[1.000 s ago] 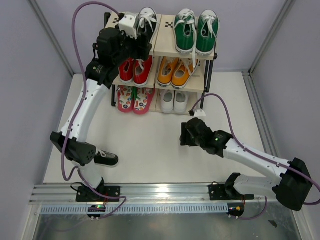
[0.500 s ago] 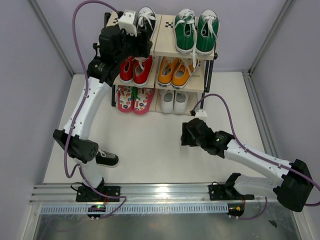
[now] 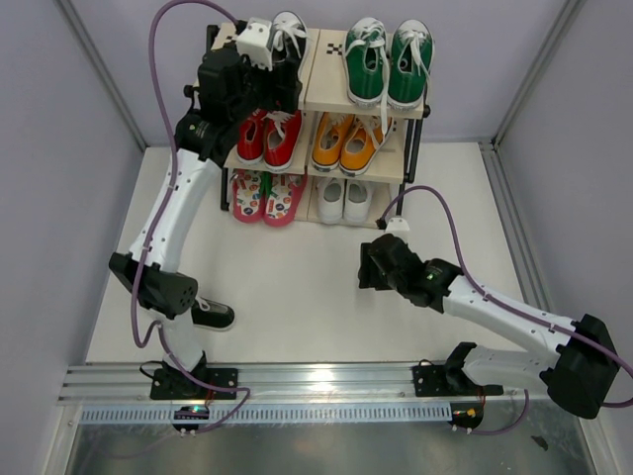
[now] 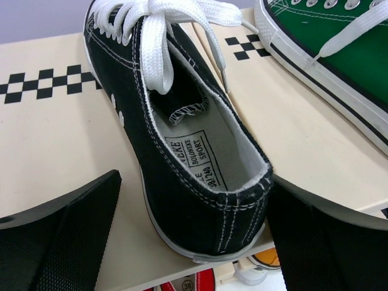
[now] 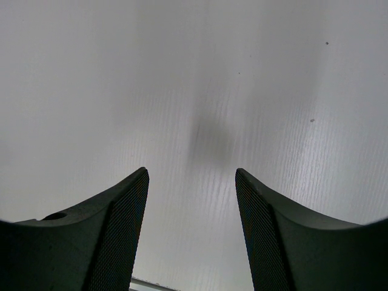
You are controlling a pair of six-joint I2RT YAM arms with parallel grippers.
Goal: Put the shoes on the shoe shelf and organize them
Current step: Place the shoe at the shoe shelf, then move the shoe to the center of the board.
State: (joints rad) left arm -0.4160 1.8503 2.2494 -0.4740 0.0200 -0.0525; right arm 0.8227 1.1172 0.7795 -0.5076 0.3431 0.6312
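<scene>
One black white-laced sneaker [image 4: 182, 121] stands on the left top board of the shoe shelf [image 4: 54, 151], toe to the back. My left gripper [image 4: 194, 182] is open astride its heel: the left finger stands clear, the right finger sits close against the heel. In the top view that gripper [image 3: 277, 84] is at the shelf's [image 3: 326, 74] top left by the sneaker [image 3: 287, 40]. The other black sneaker [image 3: 211, 314] lies on the table by my left arm's elbow. Green sneakers [image 3: 388, 64] fill the top right, pink flip-flops [image 3: 267, 196] and white shoes [image 3: 345, 201] the bottom tier. My right gripper [image 3: 368, 267] is open.
A red pair [image 3: 267, 137] and an orange pair [image 3: 346, 143] occupy the middle tier. In the right wrist view my right gripper [image 5: 192, 176] hangs over bare white table. Grey walls close in both sides, and a metal rail [image 3: 316, 381] runs along the near edge.
My left wrist has shifted a little further back over the shelf top and its jaws have spread wider off the black sneaker's heel. The right arm has not moved.
</scene>
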